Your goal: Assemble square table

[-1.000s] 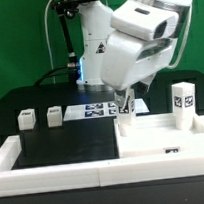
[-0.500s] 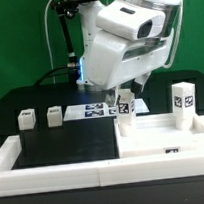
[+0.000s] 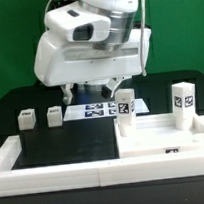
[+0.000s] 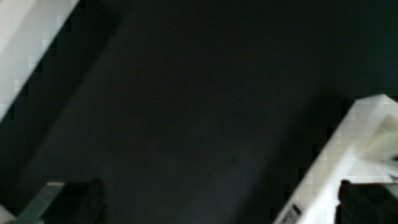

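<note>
The square table's white slab (image 3: 164,145) lies at the front on the exterior view's right. Two tagged white legs stand upright on it, one at its far left corner (image 3: 124,104) and one near its far right (image 3: 182,98). Two more small legs (image 3: 27,119) (image 3: 55,114) sit on the black surface on the exterior view's left. My gripper (image 3: 73,93) hangs open above the surface, between the second small leg and the upright leg at the slab's corner, holding nothing. In the wrist view the gripper (image 4: 214,205) is over dark surface, with a white tagged piece (image 4: 356,150) by one finger.
A long white rim (image 3: 56,176) borders the black surface at the front and the exterior view's left. The arm's bulky white body (image 3: 90,41) fills the upper middle. A pale strip (image 4: 27,50) shows at the wrist view's edge.
The arm has swung toward the exterior view's left, from over the upright leg at the slab's corner to above the marker board's left end. The gripper stayed open and empty.
</note>
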